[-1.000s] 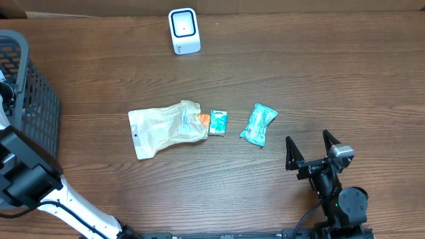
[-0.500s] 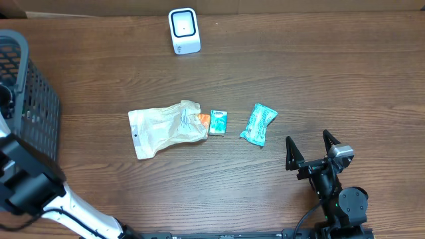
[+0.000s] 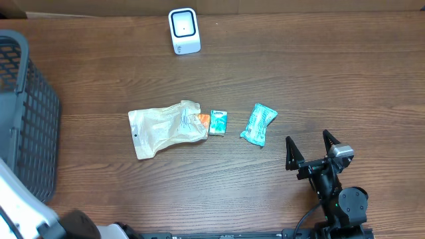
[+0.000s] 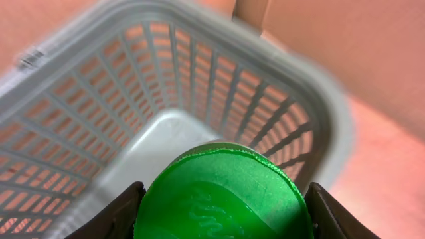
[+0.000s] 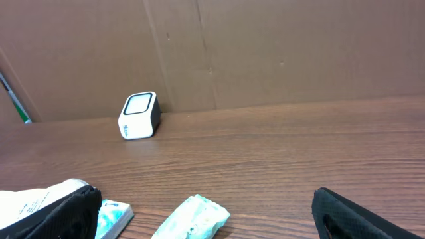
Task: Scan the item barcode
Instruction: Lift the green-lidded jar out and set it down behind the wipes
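Left wrist, left tool (image 4: 226, 202) clamping green item (image 4: 219, 176) over basket (image 4: 80, 46), right tool (image 3: 307, 141) apart

The table (image 3: 299, 79) is dark brown with a fine wood grain. The barcode scanner (image 3: 184, 30) is white with a dark-rimmed pale window. The basket (image 3: 26, 119) is a grey lattice. The crumpled bag (image 3: 163, 127) is cream with blue print, the small box (image 3: 218, 122) is teal and orange, and the packet (image 3: 258, 123) is teal flecked with white. The round item (image 4: 222, 199) is bright green. The right gripper (image 3: 307, 138) is black.
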{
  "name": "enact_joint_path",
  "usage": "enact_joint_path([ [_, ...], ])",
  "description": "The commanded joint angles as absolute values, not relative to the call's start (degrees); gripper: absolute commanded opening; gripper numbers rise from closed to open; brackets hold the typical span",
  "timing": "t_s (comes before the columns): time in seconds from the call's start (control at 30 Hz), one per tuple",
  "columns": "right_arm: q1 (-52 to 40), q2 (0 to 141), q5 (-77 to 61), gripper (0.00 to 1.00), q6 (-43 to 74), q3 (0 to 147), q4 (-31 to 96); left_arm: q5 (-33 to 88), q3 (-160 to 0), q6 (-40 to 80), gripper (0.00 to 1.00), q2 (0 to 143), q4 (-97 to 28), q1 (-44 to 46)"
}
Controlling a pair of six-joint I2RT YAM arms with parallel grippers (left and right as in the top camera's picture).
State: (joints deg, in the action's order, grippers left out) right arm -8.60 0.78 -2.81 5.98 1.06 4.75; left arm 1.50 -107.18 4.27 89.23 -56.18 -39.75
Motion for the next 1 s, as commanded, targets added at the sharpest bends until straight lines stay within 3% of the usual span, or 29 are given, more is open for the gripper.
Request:
enact_joint_path([
  [0.0,-8.3,0.2,-3.1,1.00,6.2,0.4,4.6,7.2,-107.9,7.0,0.37,83.0,-55.7,-39.2],
  [0.37,-8.3,0.2,-3.1,1.00,6.2,0.4,4.6,23.0,-107.9,7.9,0.36,74.6,-61.6,-32.6],
  [0.97,-8.3,0.2,-3.1,1.00,6.2,0.4,4.6,19.3,-107.8,6.0,0.34,86.4,-67.5,1.8],
])
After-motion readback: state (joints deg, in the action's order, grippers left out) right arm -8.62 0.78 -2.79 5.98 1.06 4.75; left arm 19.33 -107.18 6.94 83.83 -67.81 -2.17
